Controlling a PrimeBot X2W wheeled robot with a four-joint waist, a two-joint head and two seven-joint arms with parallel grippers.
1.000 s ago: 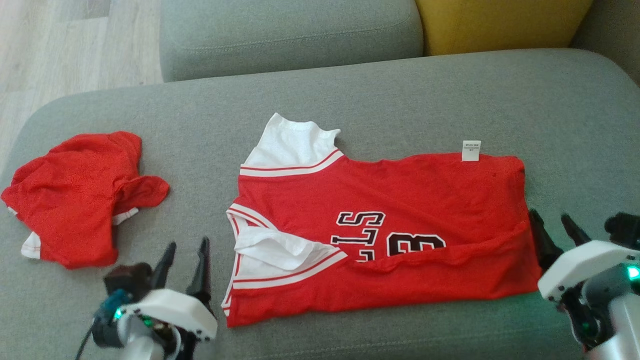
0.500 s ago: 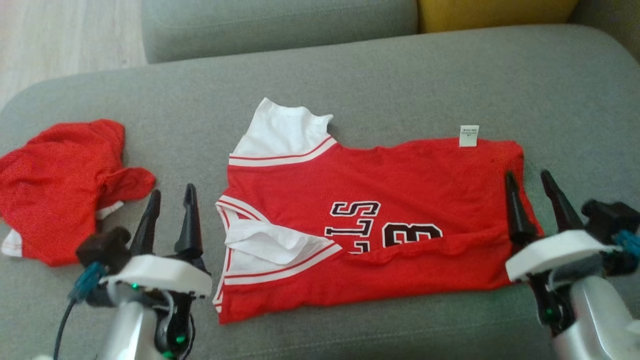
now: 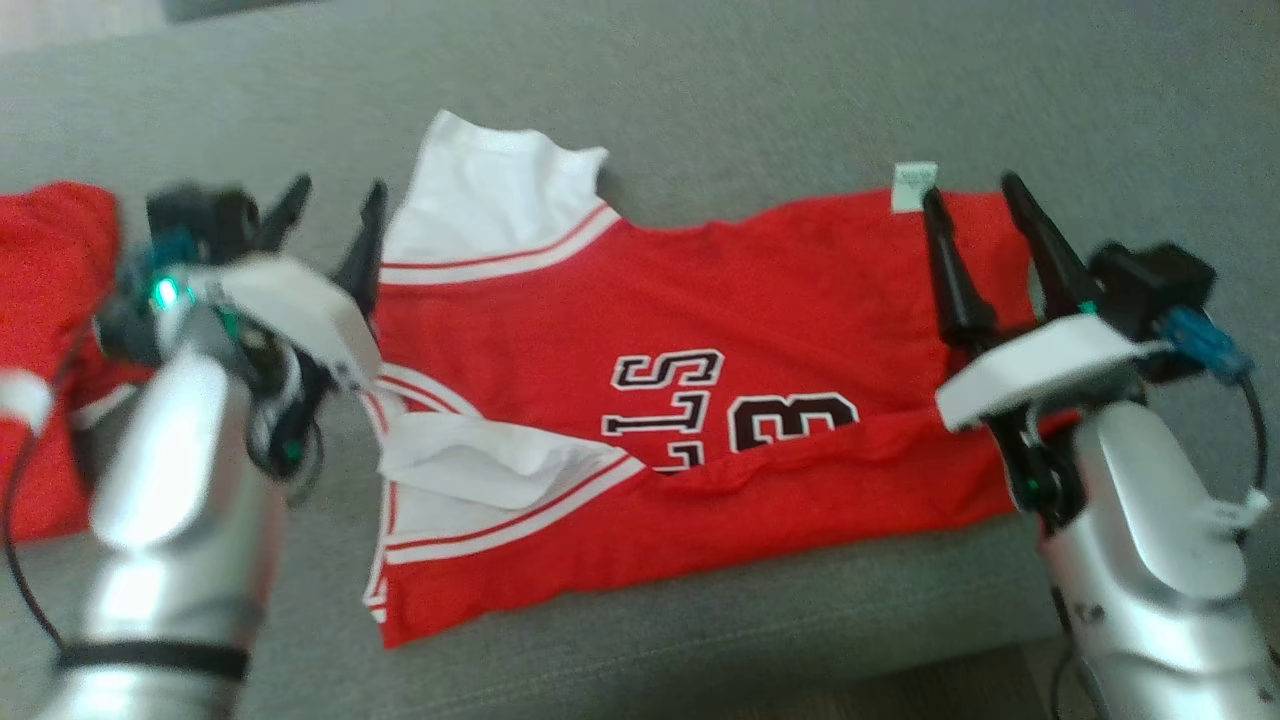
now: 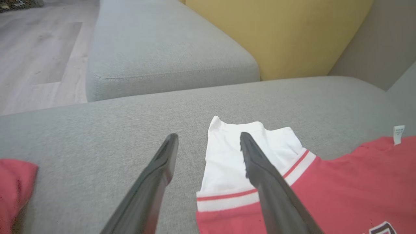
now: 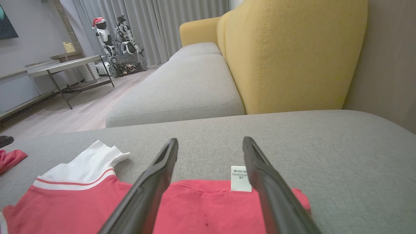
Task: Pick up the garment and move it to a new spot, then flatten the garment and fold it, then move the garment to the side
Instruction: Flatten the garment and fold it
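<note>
Lying spread across the grey sofa seat (image 3: 760,90), the garment (image 3: 780,300) is a red jersey with white sleeves and dark lettering. Its near long edge is folded up over the body, so that the lettering is partly covered.

The left gripper (image 3: 338,190) hangs at the jersey's left end, beside the far sleeve (image 3: 480,200). Its jaws are spread wide and hold nothing. In the left wrist view one finger lies over the white sleeve and the other over bare grey fabric, so the sleeve's outer edge falls between them. The tips are held above the cloth.

The right gripper (image 3: 970,190) is at the opposite end, over the jersey's far right corner, equally wide and empty. In the right wrist view its fingers cross the red cloth and their tips reach past the far hem onto the grey seat. The small white label (image 5: 240,178) that sticks out from that hem lies between the fingers, close against one of them.

A second red garment (image 3: 50,260) lies crumpled on the seat on the outer side of the left arm, apart from the jersey. A yellow cushion (image 5: 292,55) stands behind the seat.
</note>
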